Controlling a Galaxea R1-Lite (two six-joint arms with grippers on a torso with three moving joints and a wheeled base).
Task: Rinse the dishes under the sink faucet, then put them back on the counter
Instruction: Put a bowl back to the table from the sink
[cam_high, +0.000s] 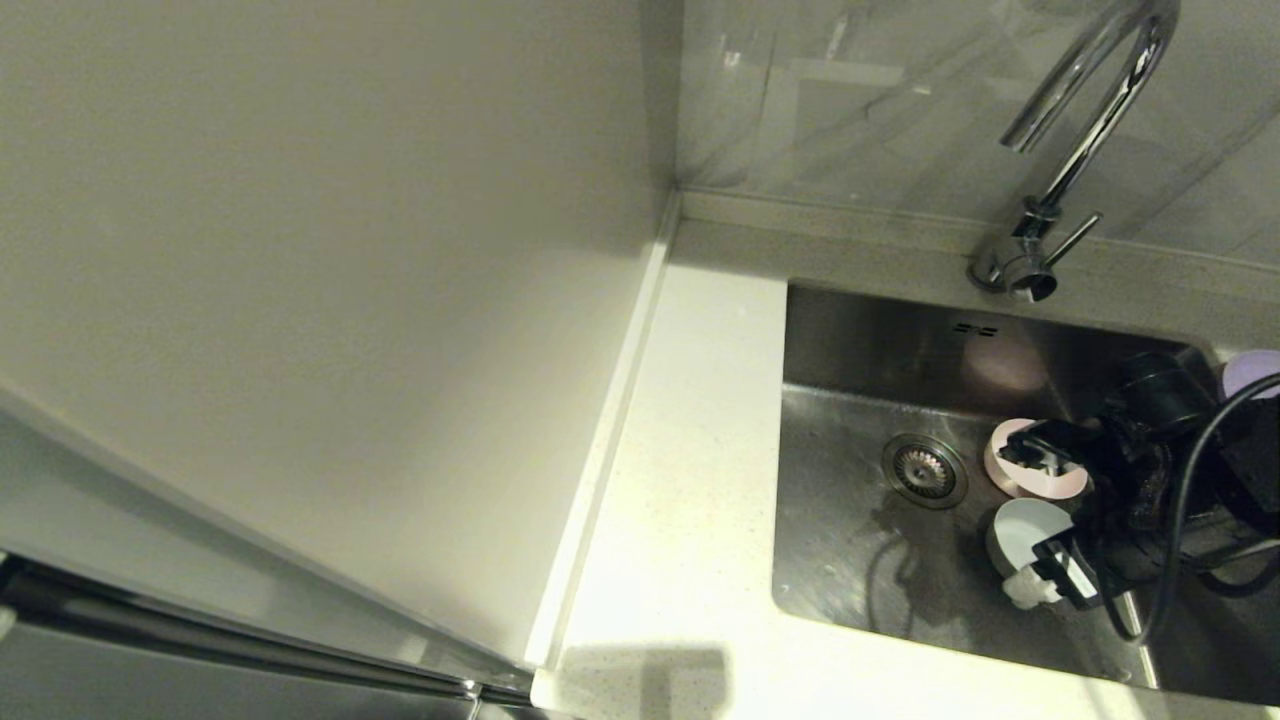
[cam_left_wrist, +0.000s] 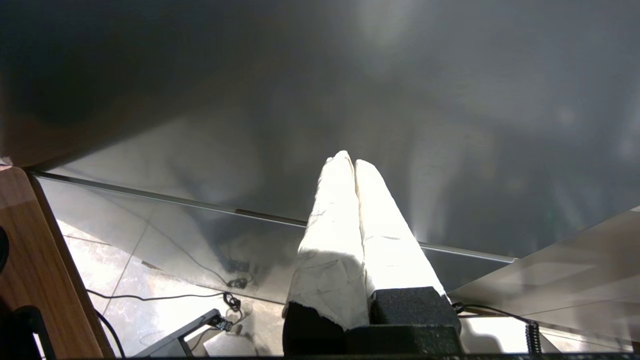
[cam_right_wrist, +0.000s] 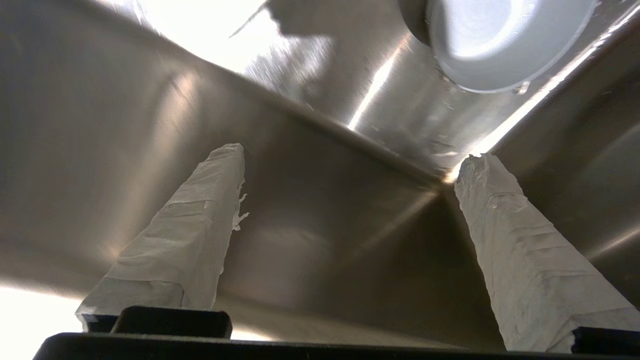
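Right end effector (cam_high: 1050, 520) spread wide and empty inside stainless steel sink (cam_high: 850, 560), near blue-white bowl (cam_high: 1020, 532) (left end effector (cam_left_wrist: 350, 165) pressed together, parked).

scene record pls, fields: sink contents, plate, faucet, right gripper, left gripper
sink contents: pink cup and blue-white bowl on the sink floor, right of the drain
plate: lilac plate on the counter at the sink's far right corner, mostly hidden
faucet: faucet, no water visible
right gripper: right gripper inside the sink, fingers open, empty
left gripper: left gripper parked away, shut
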